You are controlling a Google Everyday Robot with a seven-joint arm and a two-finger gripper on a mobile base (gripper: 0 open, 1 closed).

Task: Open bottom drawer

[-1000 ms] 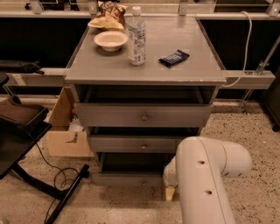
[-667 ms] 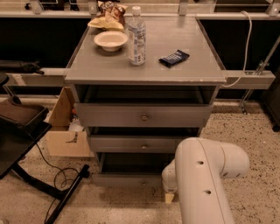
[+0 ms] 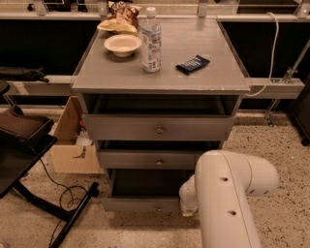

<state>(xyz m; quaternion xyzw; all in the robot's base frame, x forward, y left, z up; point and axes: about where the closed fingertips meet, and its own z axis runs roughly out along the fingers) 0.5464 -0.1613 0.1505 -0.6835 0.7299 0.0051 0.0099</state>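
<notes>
Your bottom drawer [image 3: 140, 204] sits lowest in the grey cabinet [image 3: 87, 104], right down by the floor, and its flat front stands nearer than the front above it, with a dark hollow showing behind its top edge. So it is part way out. Its small round knob [image 3: 157, 209] is in the middle of the front, bare and in plain sight.

Your gripper [image 3: 188, 207] is low at the right end of that drawer front, just beside it, well right of the knob. The big white arm [image 3: 227, 193] rises in the near right and covers most of it. Whether the gripper is open or closed, I cannot tell, nor whether it has hold of anything or touches the drawer.

One step up, the middle drawer [image 3: 155, 159] also shows a dark gap above its front. Above that comes the top drawer [image 3: 157, 127], the widest front, standing out under the cabinet's top.

On the top surface, a water bottle [image 3: 151, 41] stands upright near the middle. A pale bowl [image 3: 122, 44] sits just to its left, and a crisp bag [image 3: 121, 14] lies beyond the bowl at the far edge. A dark snack packet [image 3: 192, 64] lies flat to the right of the bottle, apart from it.

To the left of the cabinet a cardboard box [image 3: 72, 145] rests on the speckled floor [image 3: 276, 145]. A black stand [image 3: 24, 140] is nearer on that side, with a black cable [image 3: 63, 193] looping across the floor. On the far right a white cable [image 3: 273, 48] hangs down by a rail.
</notes>
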